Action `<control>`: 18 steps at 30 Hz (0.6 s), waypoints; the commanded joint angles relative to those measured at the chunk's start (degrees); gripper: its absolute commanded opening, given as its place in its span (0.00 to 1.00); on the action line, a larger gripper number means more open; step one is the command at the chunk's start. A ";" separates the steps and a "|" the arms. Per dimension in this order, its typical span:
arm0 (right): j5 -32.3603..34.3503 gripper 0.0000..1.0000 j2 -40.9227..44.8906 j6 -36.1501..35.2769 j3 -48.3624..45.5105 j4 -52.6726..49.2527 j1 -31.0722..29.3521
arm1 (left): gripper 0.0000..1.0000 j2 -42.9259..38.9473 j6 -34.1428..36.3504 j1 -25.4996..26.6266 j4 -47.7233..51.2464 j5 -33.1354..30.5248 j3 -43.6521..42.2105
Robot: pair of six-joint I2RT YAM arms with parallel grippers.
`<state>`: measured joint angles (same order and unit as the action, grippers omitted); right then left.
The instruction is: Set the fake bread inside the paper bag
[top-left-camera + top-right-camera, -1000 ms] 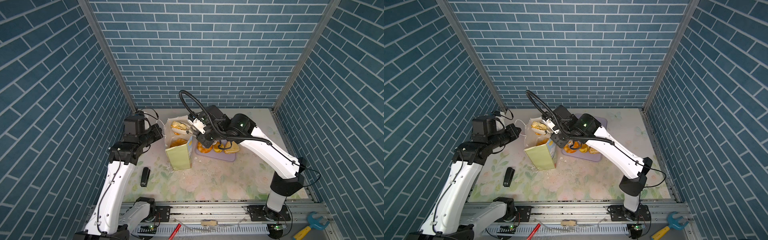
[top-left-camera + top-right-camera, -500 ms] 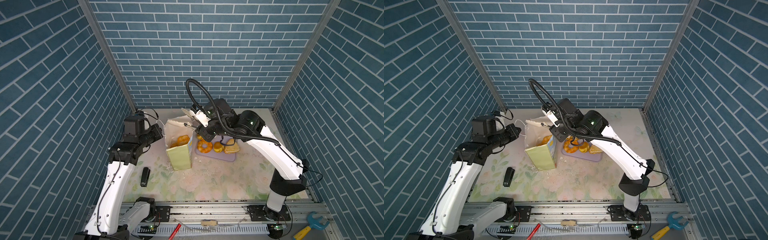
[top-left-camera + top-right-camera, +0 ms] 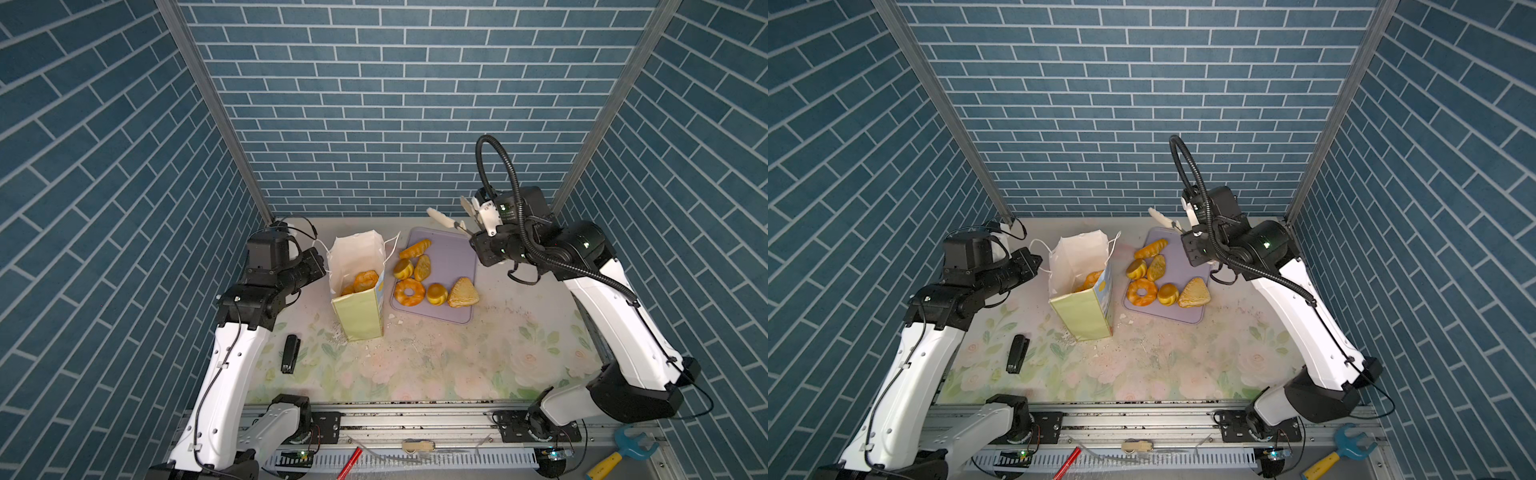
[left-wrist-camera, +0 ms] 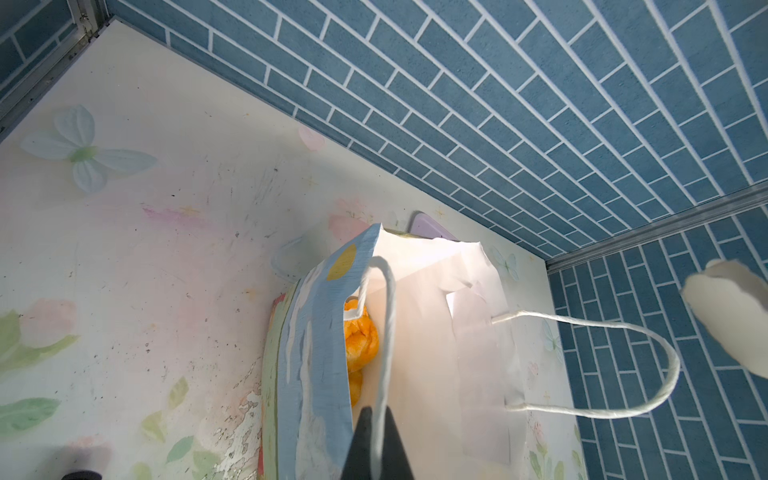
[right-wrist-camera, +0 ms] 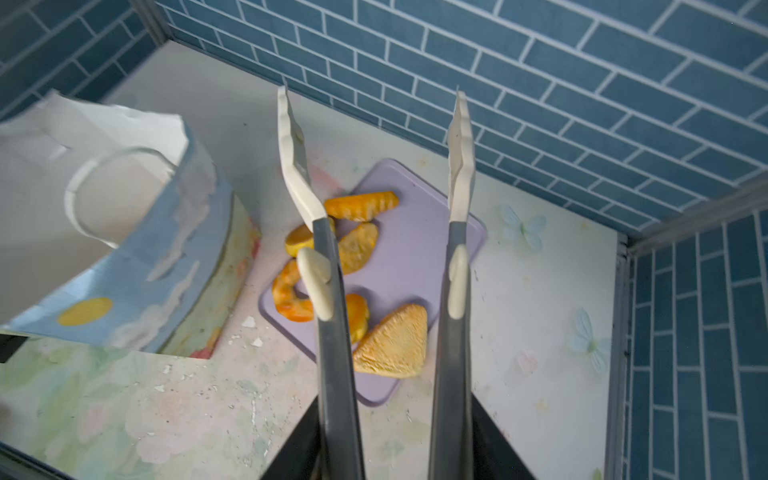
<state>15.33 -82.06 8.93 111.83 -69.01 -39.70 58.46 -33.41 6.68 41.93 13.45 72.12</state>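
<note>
Now my left pincer (image 4: pixel 376 440) pinches the paper bag's (image 3: pixel 359 320) cord handle, and my right pincer (image 5: pixel 376 137) hangs released, empty. Six fake bread (image 3: pixel 409 292) pieces wait on the lilac tray (image 3: pixel 451 259), so I should drop straight over one.

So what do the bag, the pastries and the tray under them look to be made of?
The paper bag: thin matte paper, creased and ragged at the rim, with twisted white cord handles. The fake bread: glossy, probably moulded plastic or foam, judging by the even sheen. The lilac tray: smooth, matte, likely plastic; flat with rounded corners.
</note>
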 commanded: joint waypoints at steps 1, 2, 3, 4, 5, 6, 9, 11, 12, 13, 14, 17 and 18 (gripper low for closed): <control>-1.52 0.48 3.38 5.82 -7.05 -1.85 4.09 | 0.00 -0.70 1.07 0.00 0.19 0.14 0.20; -2.43 0.48 4.04 7.24 -9.43 -2.49 5.40 | 0.00 -0.57 1.07 0.00 0.15 0.12 0.09; -3.35 0.48 4.42 8.45 -11.61 -2.98 6.43 | 0.00 -0.54 1.01 -0.01 0.10 0.17 0.08; -4.07 0.48 4.67 9.94 -13.83 -3.36 7.39 | 0.00 -0.52 0.92 -0.02 0.00 0.25 0.12; -4.97 0.48 4.78 11.36 -16.23 -3.58 8.18 | 0.00 -0.43 0.93 -0.03 -0.07 0.34 0.07; -5.89 0.48 4.96 12.58 -18.23 -3.27 8.72 | 0.00 -0.42 0.94 0.00 -0.14 0.35 0.04; -8.60 0.50 5.59 17.17 -24.51 0.22 9.81 | 0.00 -0.54 0.93 0.00 -0.14 0.27 -0.10; -9.82 0.50 5.47 19.72 -28.11 2.86 10.34 | 0.00 -0.69 0.94 -0.04 -0.16 0.26 -0.33; -10.41 0.50 5.21 20.47 -29.22 3.77 10.58 | 0.00 -0.71 0.90 -0.01 -0.13 0.25 -0.40; -10.92 0.50 4.62 21.00 -30.33 4.50 10.69 | 0.00 -0.71 0.92 -0.02 -0.10 0.26 -0.49; -11.22 0.50 4.02 21.59 -30.97 5.02 10.78 | 0.00 -0.71 0.91 0.00 -0.03 0.26 -0.53; -12.32 0.52 2.08 22.59 -32.42 6.97 10.88 | 0.00 -0.71 1.03 -0.01 -0.08 0.04 -0.61; -12.64 0.52 1.47 22.79 -32.74 7.62 10.96 | 0.00 -0.67 1.11 -0.02 -0.03 -0.09 -0.59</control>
<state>4.64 -79.40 27.31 79.48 -65.76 -29.10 58.46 -33.26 6.68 41.91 13.37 72.10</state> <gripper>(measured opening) 0.522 0.048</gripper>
